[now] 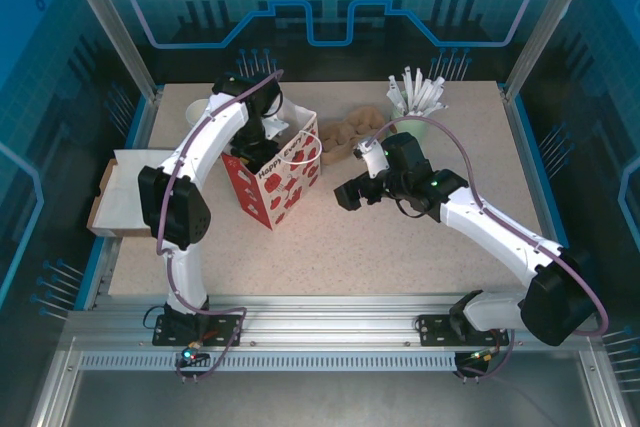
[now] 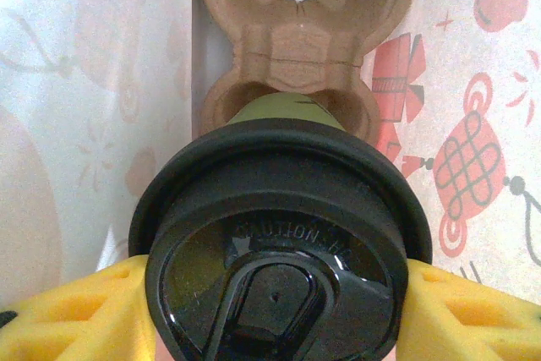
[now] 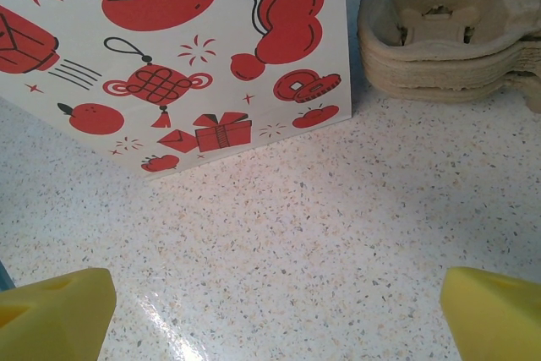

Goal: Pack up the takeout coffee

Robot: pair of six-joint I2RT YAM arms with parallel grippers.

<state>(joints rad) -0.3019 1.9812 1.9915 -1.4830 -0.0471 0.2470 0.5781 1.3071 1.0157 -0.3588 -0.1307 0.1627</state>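
Observation:
The takeout coffee [image 2: 279, 234], a dark olive cup with a round black lid, is inside the red-and-white bag [image 1: 285, 172]. My left gripper [image 2: 275, 319] is shut on it, a yellow pad [image 2: 76, 319] pressed to each side of the lid. The cup's base reaches the near well of a brown cardboard cup carrier [image 2: 296, 40] lying at the bag's bottom; whether it is seated I cannot tell. In the top view the left gripper [image 1: 255, 137] reaches down into the bag's open mouth. My right gripper [image 1: 347, 193] hovers open over bare table right of the bag, fingers [image 3: 51, 314] wide apart.
A stack of brown cup carriers [image 3: 448, 31] lies behind the bag's right side. The mint cup of white sticks [image 1: 415, 102] stands at the back, a white cup stack [image 1: 200, 109] at the back left. A flat white and cardboard piece [image 1: 120, 192] hangs off the table's left edge.

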